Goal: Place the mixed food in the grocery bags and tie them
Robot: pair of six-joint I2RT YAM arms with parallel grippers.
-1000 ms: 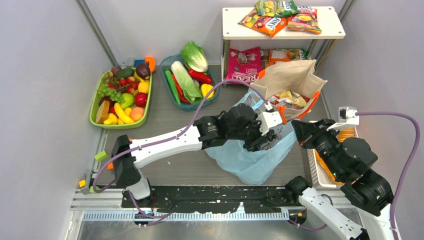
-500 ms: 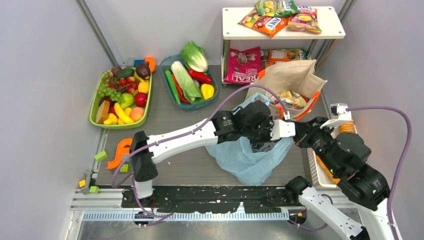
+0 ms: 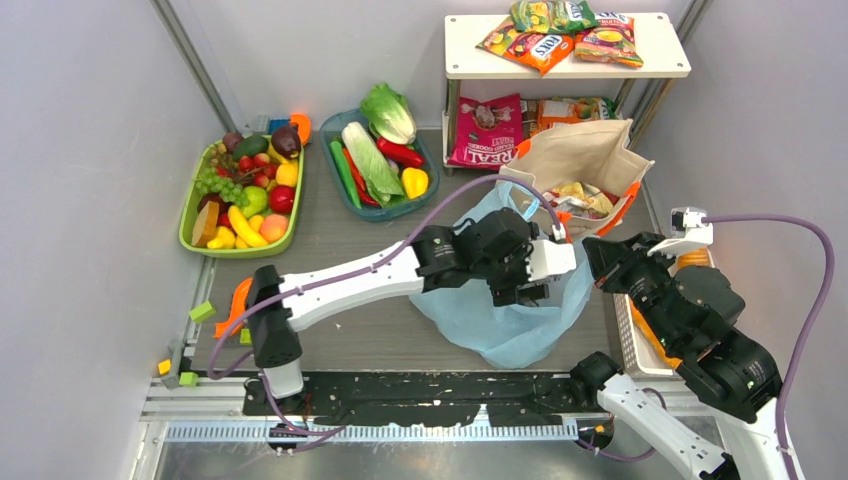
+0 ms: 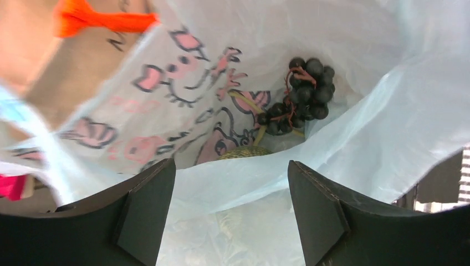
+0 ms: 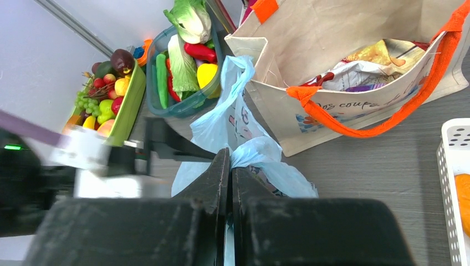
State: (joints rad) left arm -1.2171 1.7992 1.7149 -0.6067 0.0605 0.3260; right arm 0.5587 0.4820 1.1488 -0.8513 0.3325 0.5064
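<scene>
The right handle of the blue bag (image 3: 500, 335) is being pinched by the closed right fingers (image 5: 219, 180); its rim is being straddled by the wide-open, empty left fingers (image 4: 147, 213).

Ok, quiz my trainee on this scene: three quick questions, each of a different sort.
1. True or false: the right fingers are shut on the light-blue plastic bag.
2. What lies inside that bag? A) dark grape bunch B) banana C) red pepper
3. Name the bag holding snack packets.
Key: 1 true; 2 A; 3 canvas tote.
</scene>
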